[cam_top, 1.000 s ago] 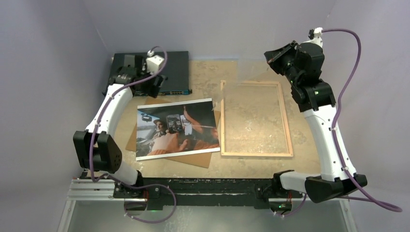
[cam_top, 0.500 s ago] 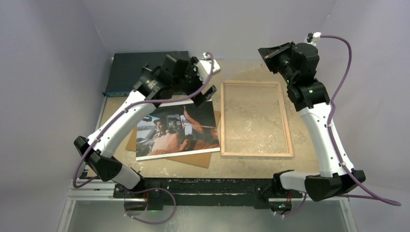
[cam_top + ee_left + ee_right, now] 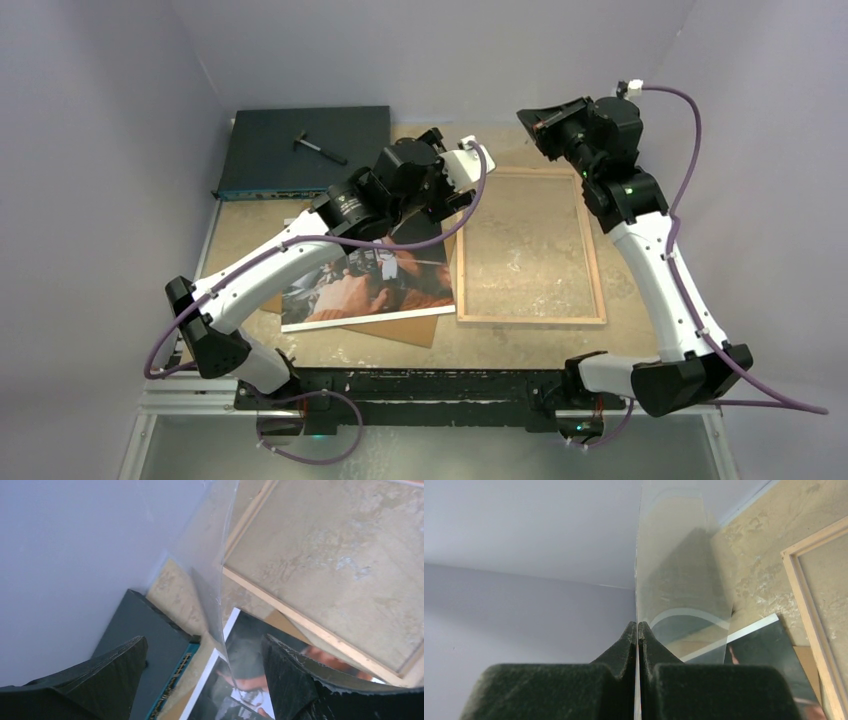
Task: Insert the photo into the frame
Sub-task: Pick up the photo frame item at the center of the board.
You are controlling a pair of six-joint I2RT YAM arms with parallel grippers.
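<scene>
White-bordered photo (image 3: 405, 285): lies face up on the table (image 3: 500, 342), left of the frame, its left part hidden under the left arm.
Brown backing board (image 3: 400, 330): flat beneath the photo, showing past its near and left edges.
Frame (image 3: 531, 320): flat on the table just right of the photo, light wood side up; the table surface shows through its opening.
Clear pane (image 3: 674, 580): out of the frame, held up on edge in the air near the frame's far left corner; the photo and table show through it.
Right claw (image 3: 638, 627): fingers pressed together, clamped on the pane's edge, raised over the far end of the frame.
Left claw (image 3: 202, 646): fingers wide apart, above the photo's far right corner. In the left wrist view the pane's thin edge runs down between them; I cannot tell whether either finger touches it.
Dark flat box (image 3: 290, 150): at the far left of the table, well apart from the frame, with a small dark tool (image 3: 320, 147) lying on top.
</scene>
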